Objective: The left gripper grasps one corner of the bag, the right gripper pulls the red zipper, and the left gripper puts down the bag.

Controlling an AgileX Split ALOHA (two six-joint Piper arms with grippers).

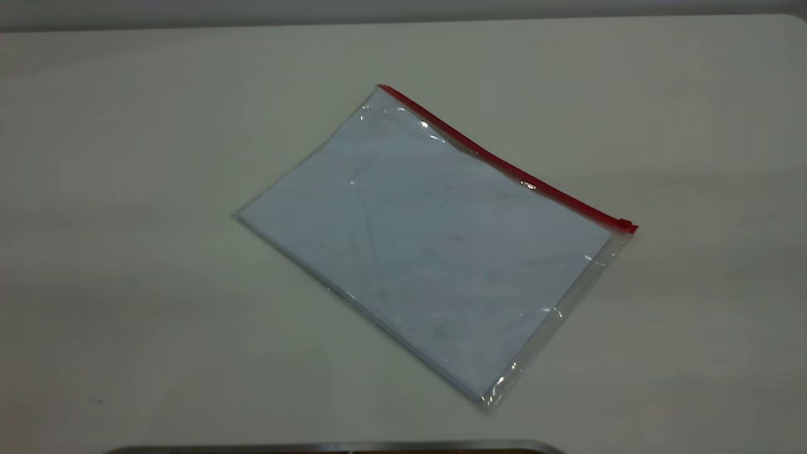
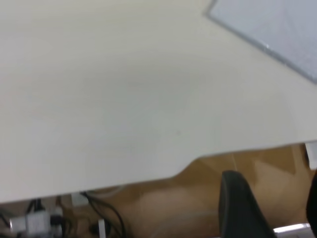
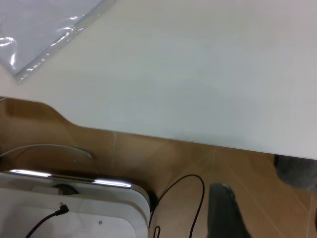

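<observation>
The bag [image 1: 422, 246] lies flat on the white table, turned at an angle, with a pale bluish sheet inside. The red zipper [image 1: 504, 165] edges its far long side, and the small red slider [image 1: 626, 225] sits at the right end. Neither gripper shows in the exterior view. The left gripper [image 2: 277, 208] hangs off the table's edge over the floor, open and empty, with a bag corner [image 2: 277, 25] far from it. The right gripper [image 3: 270, 198] is also off the table's edge, open and empty. Only one of its fingers [image 3: 223, 213] shows, and a bag corner [image 3: 44, 29] lies far off.
The white table [image 1: 126, 189] surrounds the bag on all sides. A cutout shows in the table's near edge. Below the table, the right wrist view shows a white device [image 3: 74, 208] and a thin black cable [image 3: 178, 198] over a brown floor.
</observation>
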